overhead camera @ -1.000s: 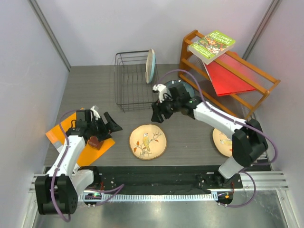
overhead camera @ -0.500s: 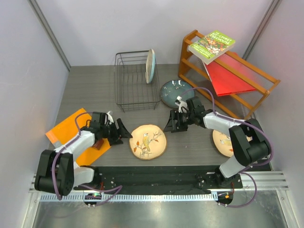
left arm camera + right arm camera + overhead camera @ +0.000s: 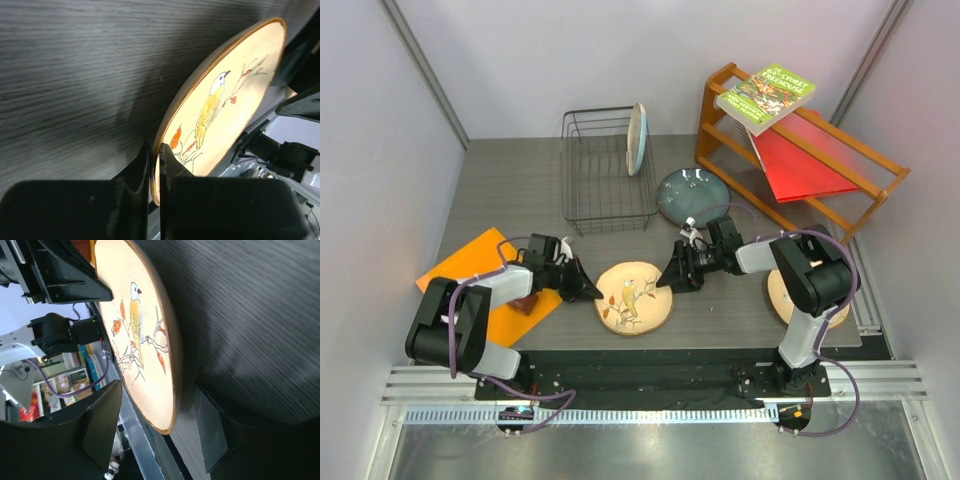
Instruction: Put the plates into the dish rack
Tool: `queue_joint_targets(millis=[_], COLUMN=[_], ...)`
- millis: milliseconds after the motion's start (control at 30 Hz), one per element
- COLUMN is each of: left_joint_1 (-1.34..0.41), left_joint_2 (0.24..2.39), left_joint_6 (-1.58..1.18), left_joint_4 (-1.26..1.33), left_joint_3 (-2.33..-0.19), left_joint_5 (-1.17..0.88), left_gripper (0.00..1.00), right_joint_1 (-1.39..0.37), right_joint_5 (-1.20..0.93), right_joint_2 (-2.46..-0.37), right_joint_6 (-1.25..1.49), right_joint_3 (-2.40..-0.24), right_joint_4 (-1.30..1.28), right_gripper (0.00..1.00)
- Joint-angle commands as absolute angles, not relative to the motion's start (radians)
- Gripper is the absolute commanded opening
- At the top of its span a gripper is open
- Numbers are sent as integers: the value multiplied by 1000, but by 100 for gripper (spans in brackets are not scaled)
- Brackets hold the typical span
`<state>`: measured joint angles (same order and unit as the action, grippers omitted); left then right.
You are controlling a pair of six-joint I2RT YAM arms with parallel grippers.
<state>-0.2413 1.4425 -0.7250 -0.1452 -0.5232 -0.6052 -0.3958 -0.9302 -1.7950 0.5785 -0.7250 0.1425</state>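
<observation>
A tan-orange plate with a bird painting [image 3: 631, 297] lies flat on the table's near middle. My left gripper [image 3: 588, 291] is shut on its left rim; in the left wrist view the fingers [image 3: 172, 167] pinch the plate [image 3: 225, 100] edge. My right gripper [image 3: 671, 279] stands open at the right rim, and the right wrist view shows the plate [image 3: 142, 335] edge between the spread jaws [image 3: 165, 415]. The black wire dish rack [image 3: 605, 175] holds a cream and light-blue plate [image 3: 636, 138] upright. A dark blue-grey plate [image 3: 692, 196] lies beside the rack. Another tan plate [image 3: 790, 298] is partly hidden under the right arm.
An orange wooden shelf [image 3: 820, 190] at the back right carries a green book [image 3: 765, 97] and a red board [image 3: 798, 165]. An orange sheet [image 3: 465, 262] with a small brown object [image 3: 523, 301] lies at the left, under my left arm.
My left gripper moved right from the orange sheet to the bird plate and shut on its rim. My right gripper came down from beside the rack to the plate's right rim, staying open.
</observation>
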Motion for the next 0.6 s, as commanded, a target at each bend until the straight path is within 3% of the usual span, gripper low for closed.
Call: queue_joint_targets(millis=[0, 300, 433, 567], left_joint_1=[-244, -244, -245, -245], left_joint_2=[1439, 1408, 1431, 1440], left_joint_6=[-716, -745, -744, -741], left_joint_4=[-100, -29, -21, -14], left_joint_3=[-555, -508, -515, -522], left_joint_5=[-649, -684, -696, -693], left_gripper=[0, 0, 0, 0], right_joint_1=[-399, -416, -446, -457], right_joint_5=[-969, -1002, -999, -993], right_joint_2=[-1864, -1927, -1954, -1979], right_joint_6=[601, 624, 661, 693], right_joint_3=[-715, -722, -738, -755], right_joint_4=[231, 293, 347, 394], right_gripper=[65, 64, 55, 55])
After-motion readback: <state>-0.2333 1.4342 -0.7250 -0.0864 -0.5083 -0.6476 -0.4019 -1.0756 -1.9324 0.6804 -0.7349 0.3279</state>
